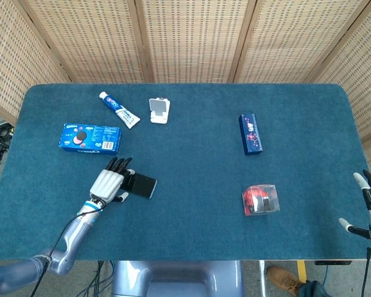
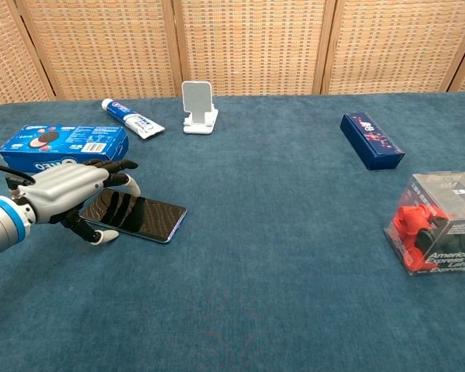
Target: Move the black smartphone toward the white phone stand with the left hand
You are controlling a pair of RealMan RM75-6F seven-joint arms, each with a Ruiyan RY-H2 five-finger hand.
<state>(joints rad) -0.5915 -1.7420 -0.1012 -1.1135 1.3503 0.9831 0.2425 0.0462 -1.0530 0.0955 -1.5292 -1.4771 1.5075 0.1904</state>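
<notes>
The black smartphone lies flat on the blue table, screen up, at the front left. My left hand is over its left end with fingers stretched out and apart. The fingers mirror in the glass, and the thumb is down beside the phone's near edge. I see no grip on the phone. The white phone stand stands upright at the back, well beyond the phone. My right hand hangs at the table's right edge, fingers apart and holding nothing.
A blue cookie box lies just behind my left hand. A toothpaste tube lies left of the stand. A dark blue box and a clear box with a red item sit on the right.
</notes>
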